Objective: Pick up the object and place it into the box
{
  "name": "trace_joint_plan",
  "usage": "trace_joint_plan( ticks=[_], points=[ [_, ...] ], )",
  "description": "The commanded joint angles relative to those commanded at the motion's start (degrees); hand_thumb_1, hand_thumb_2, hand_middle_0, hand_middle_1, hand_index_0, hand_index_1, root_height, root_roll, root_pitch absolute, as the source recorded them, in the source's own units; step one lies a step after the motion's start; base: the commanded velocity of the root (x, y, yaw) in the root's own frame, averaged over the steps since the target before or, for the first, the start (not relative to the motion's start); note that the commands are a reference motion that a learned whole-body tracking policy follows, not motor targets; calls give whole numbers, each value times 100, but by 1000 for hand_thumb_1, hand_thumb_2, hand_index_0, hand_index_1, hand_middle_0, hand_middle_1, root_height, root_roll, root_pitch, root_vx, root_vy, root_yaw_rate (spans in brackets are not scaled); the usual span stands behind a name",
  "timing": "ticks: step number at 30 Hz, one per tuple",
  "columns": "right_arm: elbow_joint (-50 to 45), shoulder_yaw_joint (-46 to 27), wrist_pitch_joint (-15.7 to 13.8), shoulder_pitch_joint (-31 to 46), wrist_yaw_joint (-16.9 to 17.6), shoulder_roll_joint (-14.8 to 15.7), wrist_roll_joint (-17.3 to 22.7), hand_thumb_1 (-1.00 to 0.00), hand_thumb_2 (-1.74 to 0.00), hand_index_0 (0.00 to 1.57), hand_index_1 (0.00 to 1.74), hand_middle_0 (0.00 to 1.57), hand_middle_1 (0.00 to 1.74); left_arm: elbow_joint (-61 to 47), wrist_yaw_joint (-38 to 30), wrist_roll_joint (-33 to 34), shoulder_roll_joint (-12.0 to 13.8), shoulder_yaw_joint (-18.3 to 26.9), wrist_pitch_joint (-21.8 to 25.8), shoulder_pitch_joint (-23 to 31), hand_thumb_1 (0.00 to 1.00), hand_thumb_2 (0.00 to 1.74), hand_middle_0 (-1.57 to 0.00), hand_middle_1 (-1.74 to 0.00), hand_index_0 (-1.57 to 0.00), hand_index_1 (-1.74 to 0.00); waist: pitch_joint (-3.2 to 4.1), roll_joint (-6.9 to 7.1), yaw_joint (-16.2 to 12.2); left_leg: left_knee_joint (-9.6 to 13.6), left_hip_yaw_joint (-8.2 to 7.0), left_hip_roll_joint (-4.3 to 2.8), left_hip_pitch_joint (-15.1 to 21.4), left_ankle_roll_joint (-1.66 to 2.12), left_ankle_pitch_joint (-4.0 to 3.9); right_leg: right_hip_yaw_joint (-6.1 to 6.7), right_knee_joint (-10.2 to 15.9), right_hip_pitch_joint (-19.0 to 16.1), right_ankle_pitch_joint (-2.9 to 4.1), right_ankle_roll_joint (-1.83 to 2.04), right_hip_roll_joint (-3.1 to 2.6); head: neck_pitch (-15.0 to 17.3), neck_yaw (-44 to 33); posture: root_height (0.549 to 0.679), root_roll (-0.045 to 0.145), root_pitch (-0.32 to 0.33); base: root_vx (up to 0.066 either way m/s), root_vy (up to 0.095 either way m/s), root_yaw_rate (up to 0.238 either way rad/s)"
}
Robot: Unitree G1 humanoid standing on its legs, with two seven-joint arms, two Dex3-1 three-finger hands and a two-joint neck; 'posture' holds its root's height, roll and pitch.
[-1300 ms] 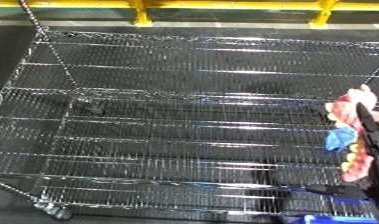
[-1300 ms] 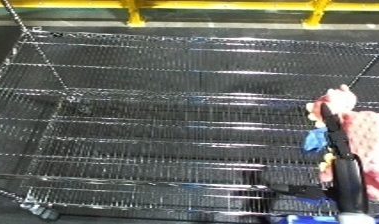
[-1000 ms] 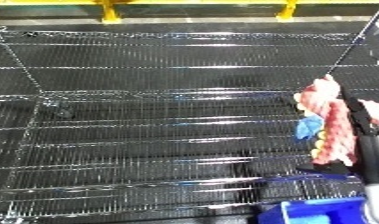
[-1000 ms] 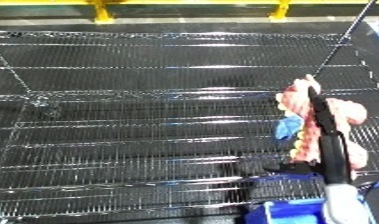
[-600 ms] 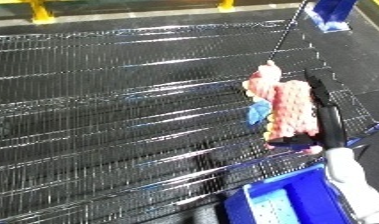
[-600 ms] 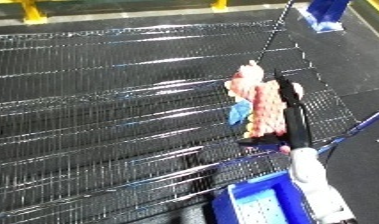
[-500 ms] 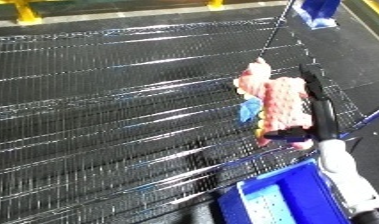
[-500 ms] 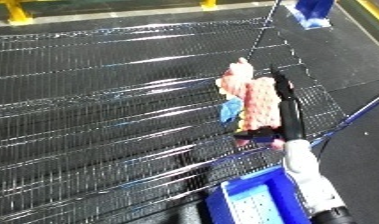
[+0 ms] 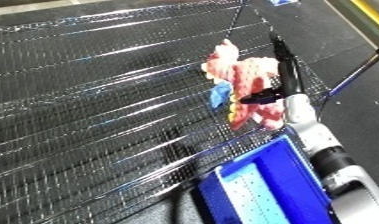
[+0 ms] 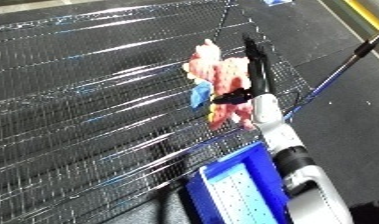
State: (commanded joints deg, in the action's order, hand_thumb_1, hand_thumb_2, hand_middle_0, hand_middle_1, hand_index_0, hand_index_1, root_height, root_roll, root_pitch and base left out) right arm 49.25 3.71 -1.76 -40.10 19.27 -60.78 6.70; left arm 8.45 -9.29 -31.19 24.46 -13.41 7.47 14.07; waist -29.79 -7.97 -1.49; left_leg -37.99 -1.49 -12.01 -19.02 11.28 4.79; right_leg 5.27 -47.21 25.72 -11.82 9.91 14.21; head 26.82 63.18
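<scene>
A pink plush toy [image 9: 243, 80] with a small blue patch lies on the right end of the wire shelf [image 9: 97, 100]. My right hand [image 9: 290, 90] is open over it: the long black fingers [image 10: 254, 55] lie along its right side and the thumb reaches over it from the front. The blue bin [image 9: 296, 182] stands on the dark floor below the shelf's corner, just under my right forearm. The toy is beyond the bin's far rim, over the wire. My left hand shows in neither view.
The wire shelf fills the left and middle of the views, with a thin corner post [image 9: 236, 20] behind the toy. A slanted metal bar [image 9: 354, 75] crosses at the right. A yellow floor strip [image 9: 372, 12] runs along the top right corner.
The camera has swung right and tilted, so the whole picture has shifted. My right hand is still open over the toy at the shelf's right end. More of the blue bin has come into view.
</scene>
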Motion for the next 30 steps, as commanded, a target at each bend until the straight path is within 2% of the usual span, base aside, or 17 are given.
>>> trace_joint_plan(
  ticks=[7,12,14,18,23,30],
  points=[
    [1015,700,114,-825,-211,-258,-171,0,0,0,0,0,0,25,21,-6,4,-110,6,57,1000,1740,-1570,-1740,-1570,-1740,0,-162,-17,12,-11,37,-172,18,-55,43,-95,255,-5,-28,15,-231,181,610,102,-141,9,-20,-29],
    [1463,993,156,-1151,-313,-313,-233,0,0,0,0,0,0,13,30,-4,-2,-156,-1,47,1000,1740,-1570,-1740,-1570,-1740,0,-232,-35,25,-31,50,-234,23,-73,60,-132,358,-7,-40,26,-404,261,610,108,-130,-2,-23,-14],
    [1701,1137,223,-1234,-401,-297,-282,0,0,0,0,0,0,-6,28,-8,-12,-178,-9,56,1000,1740,-1570,-1740,-1570,-1740,0,-294,-45,8,-34,50,-287,21,-70,67,-161,411,-30,-51,32,-527,308,610,111,-123,-6,-31,-8],
    [1868,1154,284,-1145,-479,-243,-309,0,0,0,0,0,0,-25,23,-18,-33,-179,-11,85,1000,1740,-1570,-1740,-1570,-1740,0,-345,-52,10,-33,42,-320,26,-74,60,-168,425,-62,-53,35,-643,343,611,111,-118,-9,-23,9],
    [2067,979,392,-710,-580,-137,-361,0,0,0,0,0,0,-118,6,-27,-64,-115,-2,188,1000,1740,-1570,-1740,-1570,-1740,0,-391,-58,98,-50,29,-307,28,-89,16,-106,386,-108,-36,41,-738,332,613,109,-110,-2,-11,11],
    [2104,795,423,-239,-747,58,-340,0,0,0,0,0,0,-136,-10,-7,-60,-17,25,222,1000,1740,-1570,-1740,-1570,-1740,0,-364,-50,125,-63,-11,-288,33,-78,-32,-38,312,-128,-25,42,-842,258,614,104,-107,-3,-9,-4]
  ],
)
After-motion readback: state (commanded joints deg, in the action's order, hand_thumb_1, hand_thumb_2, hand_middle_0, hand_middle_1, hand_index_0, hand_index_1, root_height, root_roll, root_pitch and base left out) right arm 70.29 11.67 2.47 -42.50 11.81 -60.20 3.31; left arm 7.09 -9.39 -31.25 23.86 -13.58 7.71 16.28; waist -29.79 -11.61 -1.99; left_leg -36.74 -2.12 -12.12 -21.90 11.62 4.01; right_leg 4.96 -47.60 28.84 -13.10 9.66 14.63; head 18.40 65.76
